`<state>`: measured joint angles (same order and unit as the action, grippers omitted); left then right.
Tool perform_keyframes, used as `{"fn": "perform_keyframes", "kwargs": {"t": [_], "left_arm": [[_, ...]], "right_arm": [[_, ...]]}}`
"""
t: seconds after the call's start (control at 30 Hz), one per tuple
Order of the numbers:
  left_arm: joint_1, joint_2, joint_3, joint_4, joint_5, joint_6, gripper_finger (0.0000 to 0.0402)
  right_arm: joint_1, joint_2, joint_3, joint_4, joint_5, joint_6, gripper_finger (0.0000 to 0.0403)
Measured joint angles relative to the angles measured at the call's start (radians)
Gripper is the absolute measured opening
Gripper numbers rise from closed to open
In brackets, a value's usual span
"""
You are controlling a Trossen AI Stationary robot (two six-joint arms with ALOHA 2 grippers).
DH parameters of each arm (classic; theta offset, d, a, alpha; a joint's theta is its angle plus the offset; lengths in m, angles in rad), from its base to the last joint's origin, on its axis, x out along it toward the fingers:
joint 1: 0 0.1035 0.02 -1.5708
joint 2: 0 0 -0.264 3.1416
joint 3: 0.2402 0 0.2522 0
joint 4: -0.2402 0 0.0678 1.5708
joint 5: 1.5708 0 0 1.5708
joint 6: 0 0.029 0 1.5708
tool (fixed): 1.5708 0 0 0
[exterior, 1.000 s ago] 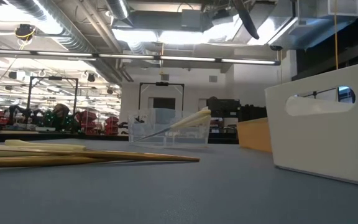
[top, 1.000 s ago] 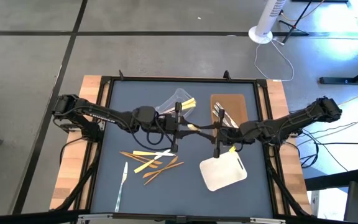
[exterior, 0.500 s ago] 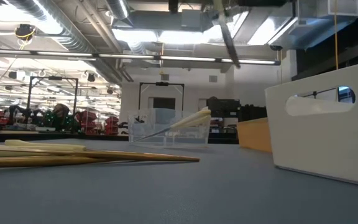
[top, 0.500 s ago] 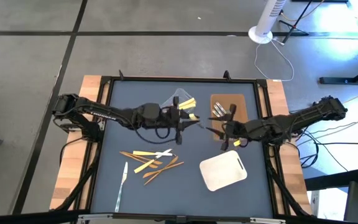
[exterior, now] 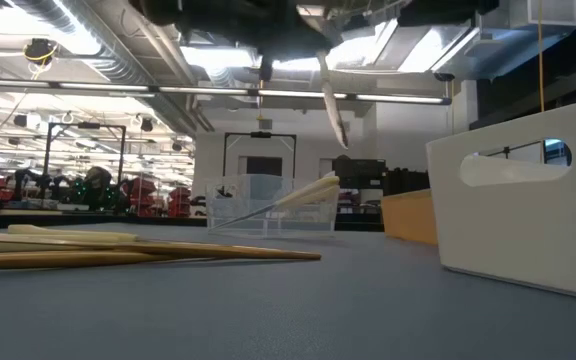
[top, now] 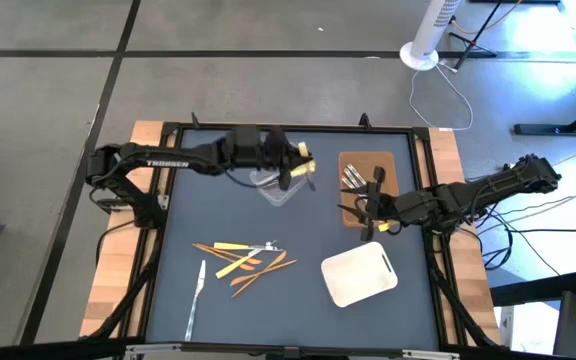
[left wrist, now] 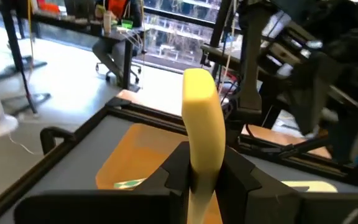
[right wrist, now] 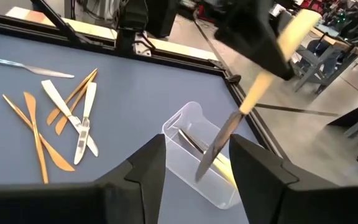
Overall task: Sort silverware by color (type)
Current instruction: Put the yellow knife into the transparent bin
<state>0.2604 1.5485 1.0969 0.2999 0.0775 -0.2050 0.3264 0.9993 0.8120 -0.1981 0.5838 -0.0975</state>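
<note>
Left gripper (top: 290, 168): clamped on a pale yellow knife (left wrist: 202, 134), held up off the table; pale handle squeezed between the fingers (left wrist: 166, 175) in the left wrist view.
Knife axis: blade hangs steeply down and a little slanted, tip low, as the right wrist view shows (right wrist: 248, 106).
Directly below: clear tub (top: 280, 186), lying just under the hanging tip; it already holds pale yellow pieces (exterior: 303, 194).
Key relation: tub sits straight down along the knife's long axis, so the coming move looks like a lower-and-release, tip first. My judgement only.
Right gripper (top: 370, 203): fingers (right wrist: 145, 168) apart, nothing between them; over the brown tray (top: 399, 163), well to the side of the tub.
Brown tray contents: silver pieces (top: 352, 179) on its far half.
Nearer arm: left, by a clear margin; right arm waits.
Farther out: loose pile (top: 245, 258) of orange-brown and pale yellow sticks toward the table's near side, a silver knife (top: 196, 297) beside it.
White tray (top: 359, 277): near the right gripper, nothing seen on it.
Risk: slanted blade could catch the tub's rim.
</note>
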Motion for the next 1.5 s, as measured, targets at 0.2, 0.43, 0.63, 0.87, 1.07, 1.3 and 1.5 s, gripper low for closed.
{"fn": "perform_keyframes", "kwargs": {"t": [0.2,0.43,0.63,0.87,1.07,1.3,1.5], "left_arm": [[0.099,-0.001,0.000,-0.043,0.117,-0.051,0.0044],[0.176,-0.001,0.000,-0.150,0.161,-0.028,0.0044],[0.226,-0.001,0.000,-0.277,0.160,0.004,0.0044],[0.257,-0.001,0.000,-0.332,0.161,0.054,0.0044],[0.270,-0.001,0.000,-0.436,0.160,0.123,0.0044],[0.270,-0.001,0.000,-0.530,0.150,0.211,0.0044],[0.267,-0.001,0.000,-0.591,0.146,0.287,0.0044]], "right_arm": [[0.000,0.000,0.000,0.006,0.000,0.000,0.0168],[0.000,0.000,0.000,0.007,0.000,0.000,0.0168],[0.000,0.000,0.000,0.007,0.000,0.000,0.0168],[0.000,0.000,0.000,0.007,-0.004,0.010,0.0168],[0.000,0.000,0.000,-0.002,-0.035,0.031,0.0168],[0.000,0.001,-0.008,-0.015,-0.045,0.044,0.0168],[0.000,0.001,-0.029,-0.014,-0.046,0.045,0.0168]]}}
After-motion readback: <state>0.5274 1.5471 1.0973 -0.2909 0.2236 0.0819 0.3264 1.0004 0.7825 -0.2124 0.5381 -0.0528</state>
